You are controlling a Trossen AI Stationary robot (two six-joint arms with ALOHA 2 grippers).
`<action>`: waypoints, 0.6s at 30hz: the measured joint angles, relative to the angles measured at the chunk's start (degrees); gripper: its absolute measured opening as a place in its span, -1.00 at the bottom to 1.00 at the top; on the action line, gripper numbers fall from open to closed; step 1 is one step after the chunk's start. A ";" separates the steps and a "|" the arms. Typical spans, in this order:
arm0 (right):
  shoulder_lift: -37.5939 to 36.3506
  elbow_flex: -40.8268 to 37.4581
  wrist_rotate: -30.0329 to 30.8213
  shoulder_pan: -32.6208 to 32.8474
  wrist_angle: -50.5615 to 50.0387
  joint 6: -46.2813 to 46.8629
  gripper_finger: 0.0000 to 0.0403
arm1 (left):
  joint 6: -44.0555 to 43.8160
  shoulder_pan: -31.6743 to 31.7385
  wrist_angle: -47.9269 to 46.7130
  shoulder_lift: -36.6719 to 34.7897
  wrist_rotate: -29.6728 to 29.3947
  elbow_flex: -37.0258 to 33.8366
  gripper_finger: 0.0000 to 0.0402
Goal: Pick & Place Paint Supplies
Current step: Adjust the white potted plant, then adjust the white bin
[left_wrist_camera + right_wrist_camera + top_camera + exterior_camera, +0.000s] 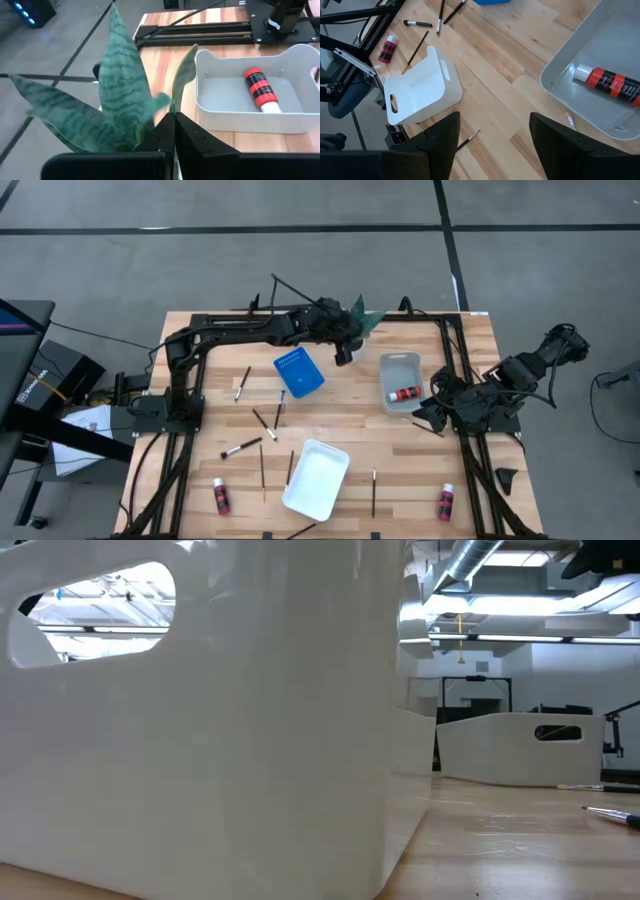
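Overhead, left gripper (345, 345) reaching across the far side of the table, at the green potted plant (362, 315) and between the blue tray (298, 372) and the grey tray (400, 383); right gripper (437, 408) parked just beside the grey tray's near right corner. One red bottle (404, 394) lying in the grey tray, long axis running left to right; two more bottles (220, 496) lying near the front edge, one at each side. Paintbrushes (241, 448) scattered over the left half of the table around the white tray (316, 479), pointing every which way. At table height, white tray wall (200, 740) filling most of the frame, a second tray (520, 748) farther off, brush tips (610, 812) at right. From the left wrist, fingers (170, 135) pressed together with nothing between, plant leaves directly ahead, bottle (260, 90) in grey tray beyond, white cap toward the camera. From the right wrist, jaws spread wide and empty over bare wood; bottle (610, 82) lying diagonally. Judged next: pick a loose brush; best approached with fingers set across its long axis, clear of the plant.
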 joint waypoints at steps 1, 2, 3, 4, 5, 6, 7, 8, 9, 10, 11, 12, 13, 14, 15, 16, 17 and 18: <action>0.00 0.00 0.00 0.02 0.02 0.06 0.17 | -0.60 -0.04 -0.52 0.00 0.03 0.00 -1.00; 0.02 0.00 0.00 0.02 0.04 0.10 0.17 | -1.51 -0.10 -1.29 0.00 0.08 0.02 -1.00; 0.02 0.00 0.00 0.02 0.10 0.12 0.17 | -1.97 -0.11 -2.26 0.00 0.13 0.02 -1.00; 0.02 0.00 0.00 0.02 0.20 0.13 0.17 | -2.24 -0.11 -3.33 0.00 0.10 0.02 -1.00; 0.02 0.00 0.00 0.02 0.24 0.13 0.17 | -2.67 -0.07 -4.68 0.00 -0.07 0.02 -1.00; 0.02 0.00 0.00 0.02 0.28 0.13 0.17 | -2.96 0.02 -6.05 0.00 -0.55 0.02 -0.99; 0.02 0.00 0.00 0.02 0.46 0.13 0.17 | -3.12 0.04 -7.34 0.00 -1.30 0.02 -0.98; 0.03 0.00 0.00 0.02 0.65 0.13 0.17 | -3.27 0.04 -8.73 0.00 -2.31 0.01 -0.97; 0.04 0.00 -0.01 0.02 0.73 0.13 0.17 | -3.28 0.04 -10.35 -0.10 -3.46 -0.02 -0.95; 0.04 0.00 -0.02 0.02 0.83 0.13 0.17 | -3.26 0.04 -11.86 -0.21 -4.38 -0.08 -0.92; 0.04 0.00 0.00 0.02 0.92 0.13 0.17 | -3.20 0.04 -12.85 -0.30 -5.31 -0.09 -0.90; 0.04 0.00 0.00 0.02 0.89 0.13 0.17 | -3.18 0.04 -13.59 -0.58 -5.88 -0.09 -0.87; 0.04 0.00 -0.01 0.02 0.89 0.13 0.17 | -3.20 0.04 -14.76 -1.06 -6.01 -0.09 -0.85; 0.04 0.00 0.00 0.02 0.89 0.14 0.17 | -3.15 0.04 -15.52 -1.51 -6.08 -0.11 -0.82; 0.04 0.00 -0.01 0.02 0.90 0.14 0.17 | -3.04 0.04 -15.02 -1.77 -6.10 -0.09 -0.79; 0.04 0.00 -0.01 0.02 0.96 0.13 0.17 | -3.03 0.04 -15.42 -2.34 -6.08 -0.09 -0.76; 0.04 0.00 -0.02 0.02 1.10 0.13 0.17 | -2.83 0.04 -16.43 -2.69 -6.27 -0.10 -0.74; 0.01 0.01 0.00 0.02 1.33 0.15 0.17 | -2.45 0.04 -16.14 -3.19 -6.68 -0.11 -0.71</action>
